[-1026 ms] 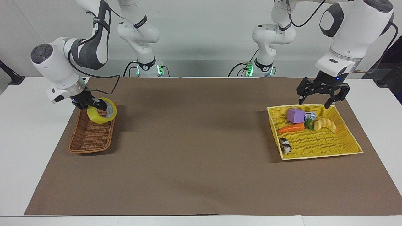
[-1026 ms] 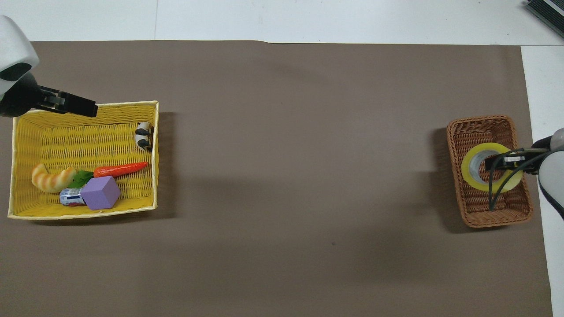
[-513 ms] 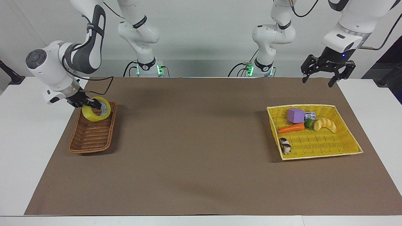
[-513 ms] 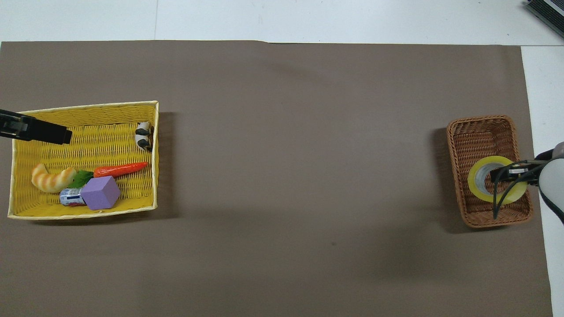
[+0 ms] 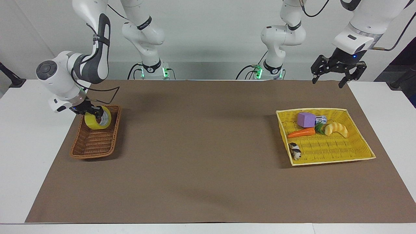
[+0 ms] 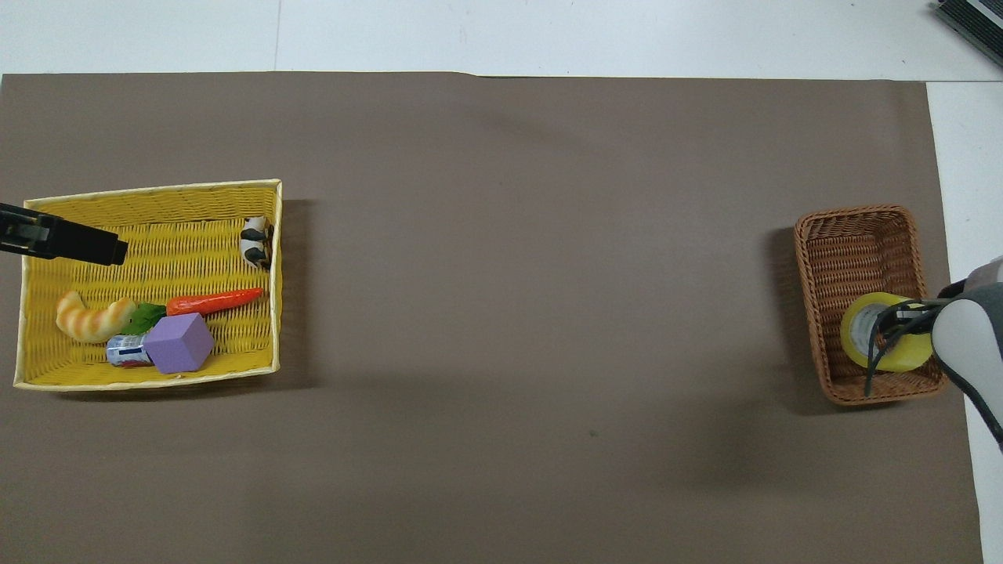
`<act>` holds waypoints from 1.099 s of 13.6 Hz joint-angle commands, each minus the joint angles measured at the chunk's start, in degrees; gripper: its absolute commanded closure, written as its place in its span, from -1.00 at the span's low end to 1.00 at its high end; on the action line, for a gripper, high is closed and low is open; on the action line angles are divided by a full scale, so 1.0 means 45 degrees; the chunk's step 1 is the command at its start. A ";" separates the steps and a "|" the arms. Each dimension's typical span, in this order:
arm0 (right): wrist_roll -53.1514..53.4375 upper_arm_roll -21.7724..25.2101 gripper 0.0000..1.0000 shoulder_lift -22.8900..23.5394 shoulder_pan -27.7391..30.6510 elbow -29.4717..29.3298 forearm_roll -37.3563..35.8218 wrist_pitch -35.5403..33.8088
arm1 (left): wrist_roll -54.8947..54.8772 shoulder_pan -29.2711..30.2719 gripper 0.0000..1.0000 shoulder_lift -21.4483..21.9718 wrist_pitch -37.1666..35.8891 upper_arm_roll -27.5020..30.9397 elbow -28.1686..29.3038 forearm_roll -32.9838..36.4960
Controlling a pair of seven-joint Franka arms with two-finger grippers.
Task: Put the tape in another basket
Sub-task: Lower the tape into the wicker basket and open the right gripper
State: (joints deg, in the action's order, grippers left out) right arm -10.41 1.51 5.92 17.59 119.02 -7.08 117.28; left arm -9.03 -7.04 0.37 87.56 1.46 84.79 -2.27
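Right gripper, reaching in from the right arm's end of the bench, is seen low inside the brown wicker basket, at the basket's end nearer the robots. The tape is found there too, tilted on edge, with the gripper at its upper rim and core.

Change noted: a second ago the roll was carried above the basket rim. It has since been lowered below rim level and drawn toward the nearer end. Whether the roll is gripped or already let go cannot be told. Contact with the basket floor is not confirmed either.

Left gripper is noted wide apart and holding nothing. It has been raised a little higher above the yellow basket and is now parked high over that basket's nearer rim; this arm is taken to be waiting.

Left in the yellow basket: purple cube, carrot, croissant, small black-and-white toy.

Judgement: the transfer is nearly done. Only release and a clean withdrawal through the core are thought to remain, with a risk of the roll being dragged out.
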 commanded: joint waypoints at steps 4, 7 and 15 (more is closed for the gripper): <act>-0.0090 -0.0159 -1.00 0.0110 0.0234 -0.0081 -0.0615 0.0363 | -0.0064 0.0138 -1.00 0.0249 0.0016 -0.0050 0.0279 0.0211; -0.0089 -0.0178 -1.00 0.0149 0.0194 -0.0316 -0.0615 0.0304 | -0.0064 0.0138 -1.00 0.0249 0.0016 -0.0050 0.0279 0.0211; 0.0163 -0.0237 -1.00 0.0168 0.0019 -0.0781 -0.0518 0.0305 | -0.0064 0.0138 -1.00 0.0249 0.0016 -0.0050 0.0279 0.0211</act>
State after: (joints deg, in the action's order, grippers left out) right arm -10.41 0.91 6.45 18.19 117.72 -8.59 118.28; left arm -9.03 -7.00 0.37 87.56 1.60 84.79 -2.27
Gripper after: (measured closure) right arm 0.000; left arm 0.000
